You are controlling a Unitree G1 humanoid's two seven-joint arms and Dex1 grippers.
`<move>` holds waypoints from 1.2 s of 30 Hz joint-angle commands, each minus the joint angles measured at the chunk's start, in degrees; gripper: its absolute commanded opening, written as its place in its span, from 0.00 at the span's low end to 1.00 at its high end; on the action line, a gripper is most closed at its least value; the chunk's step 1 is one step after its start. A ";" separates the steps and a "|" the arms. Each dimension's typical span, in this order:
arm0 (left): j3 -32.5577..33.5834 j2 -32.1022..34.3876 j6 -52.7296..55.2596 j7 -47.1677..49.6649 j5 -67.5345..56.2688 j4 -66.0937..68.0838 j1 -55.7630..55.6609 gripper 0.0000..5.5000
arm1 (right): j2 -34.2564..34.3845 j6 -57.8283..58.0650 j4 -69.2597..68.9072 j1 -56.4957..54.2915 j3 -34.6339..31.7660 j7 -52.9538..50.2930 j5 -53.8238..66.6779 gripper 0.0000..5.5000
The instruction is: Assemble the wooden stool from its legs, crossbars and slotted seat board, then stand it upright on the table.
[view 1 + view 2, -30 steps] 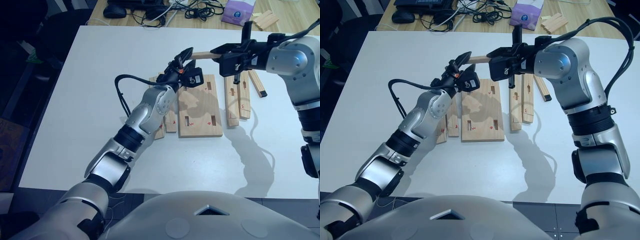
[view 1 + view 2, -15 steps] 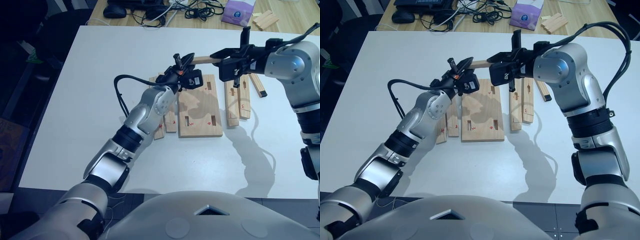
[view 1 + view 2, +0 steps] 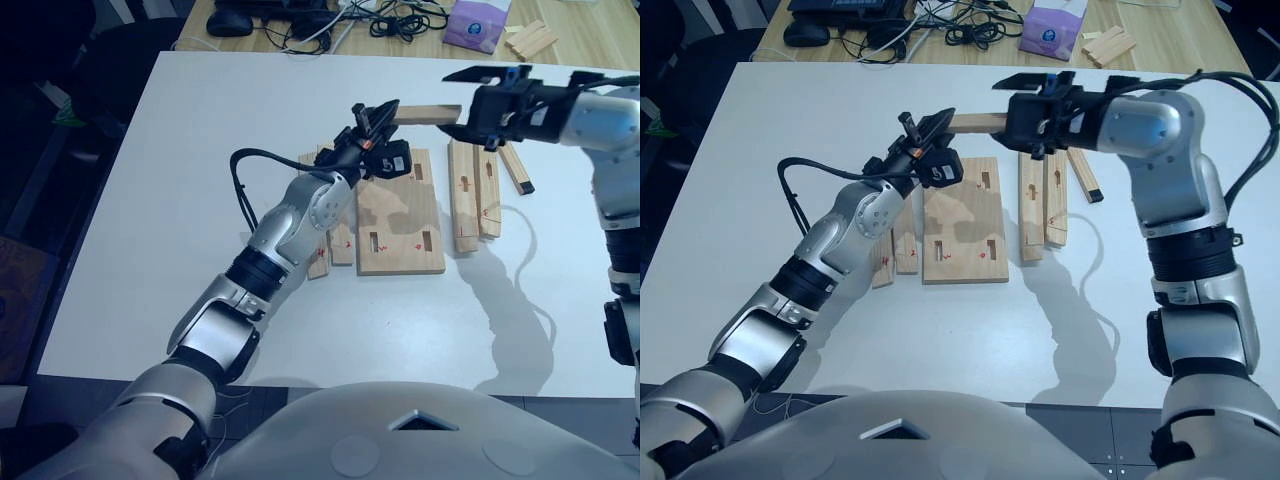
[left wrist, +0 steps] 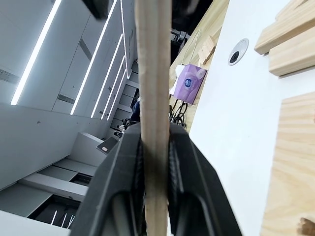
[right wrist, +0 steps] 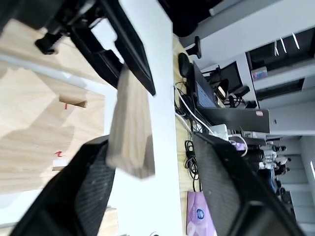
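A wooden bar (image 3: 425, 114) is held in the air above the far edge of the slotted seat board (image 3: 400, 215), roughly level and running across between the 2 arms. Its left end is clamped by the left jaws, which are seen in the left wrist view pressed against both faces of the bar. The bar's right end lies between the right jaws, which are spread apart. In the right wrist view a clear gap is seen between the bar and at least 1 side, so the bar is not gripped from that end.

The seat board is laid flat on the white counter (image 3: 180, 200), with 4 slots cut in it and small red marks on its face. Just to its right, 2 long wooden pieces (image 3: 470, 195) are laid side by side, touching each other. A shorter piece with a dark end (image 3: 516, 170) is set at a slant just to their right. To the left of the board 2 further wooden pieces (image 3: 341, 240) are laid, partly hidden under the left arm.

Beyond the far edge, on a second, wooden counter, a purple box (image 3: 477, 22), a tangle of cables (image 3: 400, 15), a dark mouse (image 3: 229, 22) and some loose wooden blocks (image 3: 530, 38) are seen.
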 commanded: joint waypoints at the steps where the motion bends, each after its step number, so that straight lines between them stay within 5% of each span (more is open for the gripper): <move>1: 0.34 0.71 0.55 -1.23 0.25 2.01 1.42 0.07 | -1.33 6.99 -4.88 3.31 -9.75 -0.28 10.29 0.60; 6: 3.40 -0.49 1.17 -1.20 -2.49 2.28 1.59 0.07 | 2.49 14.20 -8.17 6.65 -15.98 -3.92 20.39 0.76; 12: 8.87 -4.90 3.80 9.47 -2.97 2.70 -0.65 0.07 | 24.95 27.59 -19.88 10.84 -16.95 -27.98 31.76 0.93; 15: 10.87 -9.38 2.42 6.12 -10.81 2.20 -0.60 0.07 | 30.76 28.32 -21.59 13.51 -13.72 -33.48 31.52 0.98; 24: 13.56 -12.12 0.83 6.14 -15.42 -1.44 -0.57 0.07 | 31.26 29.32 -21.21 13.26 -14.10 -34.40 33.49 0.98; 31: 10.73 -11.45 -3.24 -3.14 -19.32 -1.64 0.09 0.07 | 26.30 30.17 -21.14 12.83 -14.05 -27.55 36.51 0.98; 36: 11.68 -11.68 -3.54 5.30 -13.93 -1.90 -0.18 0.07 | 27.73 31.82 -21.33 12.80 -14.63 -30.38 37.90 0.98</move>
